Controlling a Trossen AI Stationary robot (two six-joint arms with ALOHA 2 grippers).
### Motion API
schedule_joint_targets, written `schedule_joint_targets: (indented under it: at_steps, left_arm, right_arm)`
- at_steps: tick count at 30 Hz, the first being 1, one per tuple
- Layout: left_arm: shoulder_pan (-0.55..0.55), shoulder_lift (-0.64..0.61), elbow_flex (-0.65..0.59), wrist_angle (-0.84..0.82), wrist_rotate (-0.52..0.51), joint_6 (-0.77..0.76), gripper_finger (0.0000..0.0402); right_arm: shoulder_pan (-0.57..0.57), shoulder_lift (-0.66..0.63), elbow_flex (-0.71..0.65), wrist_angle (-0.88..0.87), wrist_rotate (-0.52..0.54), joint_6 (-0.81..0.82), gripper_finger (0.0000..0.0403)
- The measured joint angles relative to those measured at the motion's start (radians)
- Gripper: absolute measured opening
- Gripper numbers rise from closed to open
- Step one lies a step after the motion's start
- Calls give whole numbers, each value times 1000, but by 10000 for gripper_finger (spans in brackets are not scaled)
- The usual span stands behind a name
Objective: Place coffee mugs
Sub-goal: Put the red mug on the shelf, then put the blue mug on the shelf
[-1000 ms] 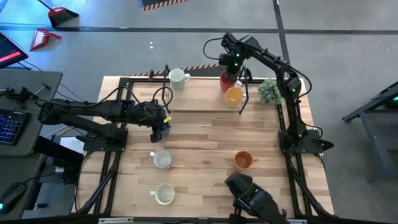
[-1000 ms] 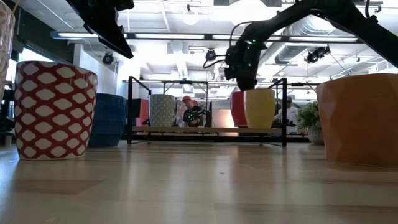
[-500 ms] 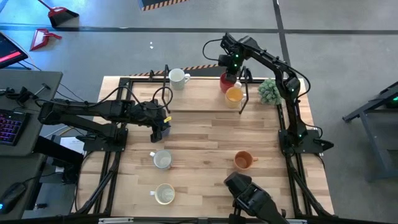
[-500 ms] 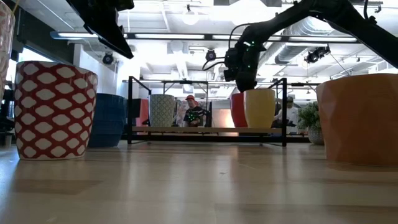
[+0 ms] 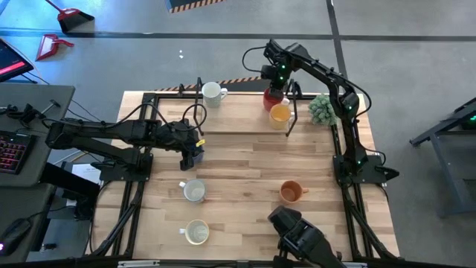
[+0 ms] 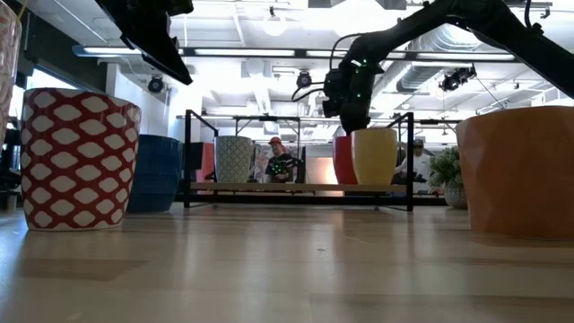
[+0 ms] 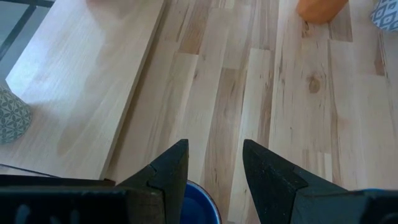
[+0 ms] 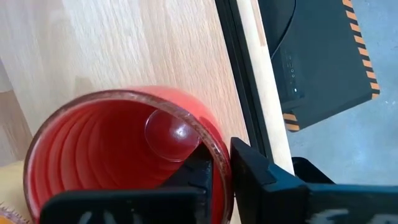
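between right pincer (image 8: 221,177) fingers, glossy round red mug (image 8: 118,155) rim.

Overhead camera looks straight down; table-level camera faces across; both share the table (image 5: 245,160).

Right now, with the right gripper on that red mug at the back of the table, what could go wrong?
1. The right gripper pinches only the rim of the red mug; a thin grip like that may let it slip or tip.
2. The yellow mug stands right against the red one, so moving either way could knock it.
3. The red mug sits close to the table's back edge, so a nudge could push it off.
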Motion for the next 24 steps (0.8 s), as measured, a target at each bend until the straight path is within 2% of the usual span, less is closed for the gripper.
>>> schedule_joint_targets:
  at_steps: [24]
  left_arm:
    - [0,0,0,-7,0,0,140]
  right_arm:
    - [0,0,0,-28,19,3,119]
